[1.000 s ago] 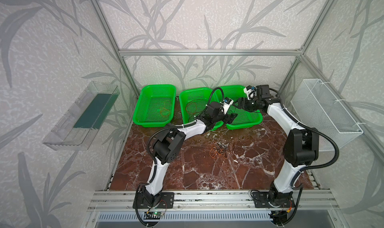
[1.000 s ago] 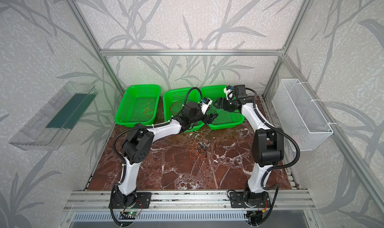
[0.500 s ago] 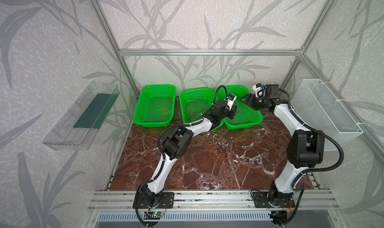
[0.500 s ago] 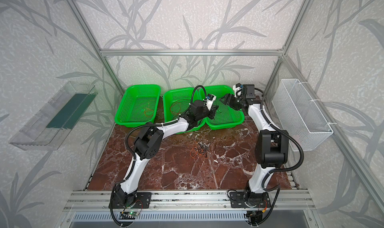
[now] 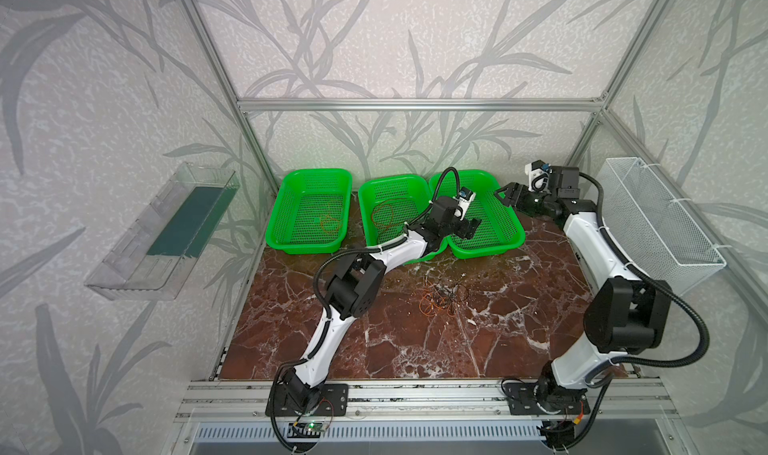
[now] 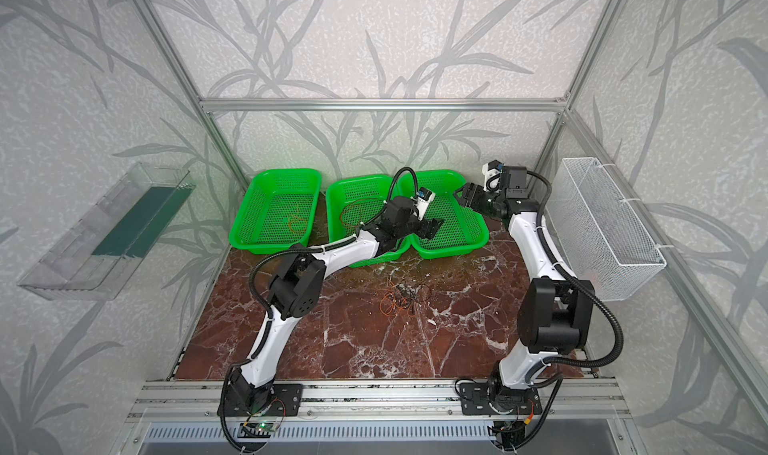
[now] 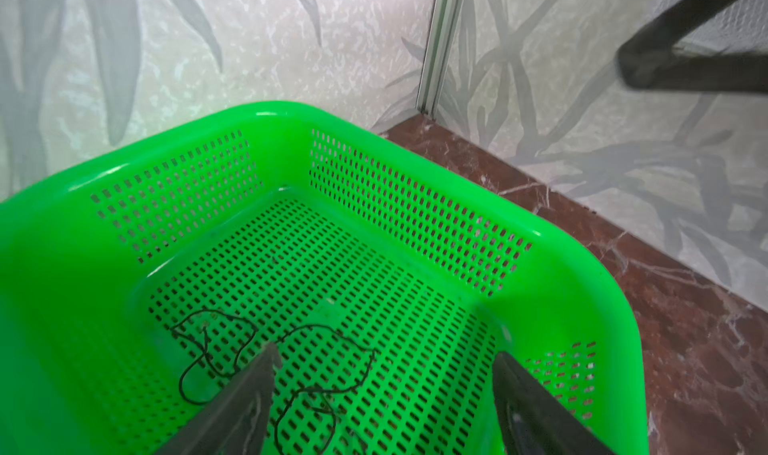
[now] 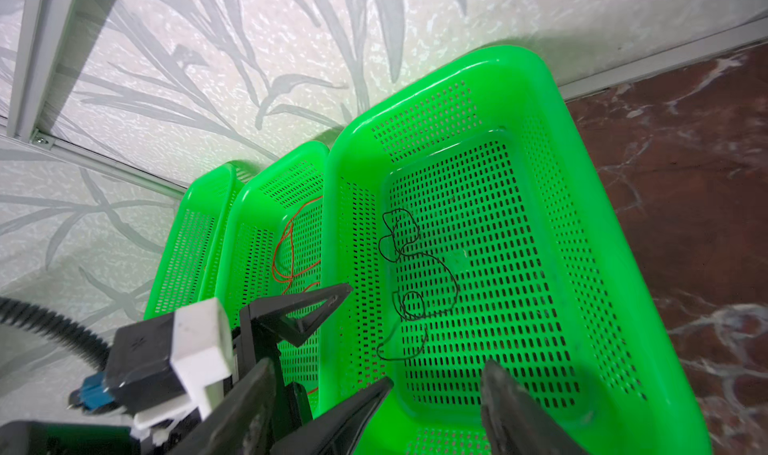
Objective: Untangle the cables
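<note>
A tangle of orange, red and black cables (image 5: 442, 299) (image 6: 403, 297) lies mid-table on the marble. At the back stand three green baskets. The left basket (image 5: 286, 208) holds an orange cable (image 5: 330, 222). In the middle basket (image 5: 365, 191) is a red cable (image 5: 384, 214) (image 8: 286, 245). A black cable (image 7: 320, 327) (image 8: 455, 284) lies loose on the floor of the right basket (image 5: 515, 232) (image 7: 291, 116). My left gripper (image 5: 471, 226) (image 7: 386, 361) hangs open over that basket, holding nothing. My right gripper (image 5: 509, 195) (image 8: 378, 374) is open and empty above the basket's far right corner.
A white wire basket (image 5: 660, 220) hangs on the right wall. A clear plastic tray (image 5: 166, 232) is mounted on the left wall. Aluminium frame posts stand at the back corners, and a rail (image 5: 415, 390) runs along the front edge.
My right gripper has drawn back to the right, away from the left gripper. The left gripper has stayed over the right basket, shifting slightly.
</note>
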Tool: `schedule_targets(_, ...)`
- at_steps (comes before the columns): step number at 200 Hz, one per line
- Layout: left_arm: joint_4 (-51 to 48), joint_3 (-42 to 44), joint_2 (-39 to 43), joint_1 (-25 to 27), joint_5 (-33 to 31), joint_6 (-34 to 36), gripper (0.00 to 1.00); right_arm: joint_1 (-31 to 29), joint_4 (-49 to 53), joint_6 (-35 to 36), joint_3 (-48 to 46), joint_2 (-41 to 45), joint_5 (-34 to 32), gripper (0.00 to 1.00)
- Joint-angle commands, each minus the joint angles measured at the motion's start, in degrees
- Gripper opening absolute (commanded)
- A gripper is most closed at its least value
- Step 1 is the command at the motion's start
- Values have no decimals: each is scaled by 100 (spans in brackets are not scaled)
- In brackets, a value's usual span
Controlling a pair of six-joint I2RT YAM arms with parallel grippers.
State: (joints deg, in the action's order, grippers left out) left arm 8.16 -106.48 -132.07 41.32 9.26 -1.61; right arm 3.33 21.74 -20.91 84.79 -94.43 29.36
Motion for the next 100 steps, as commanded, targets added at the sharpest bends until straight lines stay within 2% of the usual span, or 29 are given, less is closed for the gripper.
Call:
schedule_targets(1,-1173,-139,665,36,-209,667,84,80,422,404,-144,377,-316,76)
schedule_targets(48,-1077,1355,2214,34,-222,1084,82,-106,676,783,-1221,1336,-333,69)
schedule_targets(74,-1215,2407,3213,35,122,1321,77,-855,1090,1148,-1858,1913,-819,68)
schedule_targets(100,-1205,3673,4171,38,804,1537,71,-1589,1175,869,-2619,2324,-1287,64)
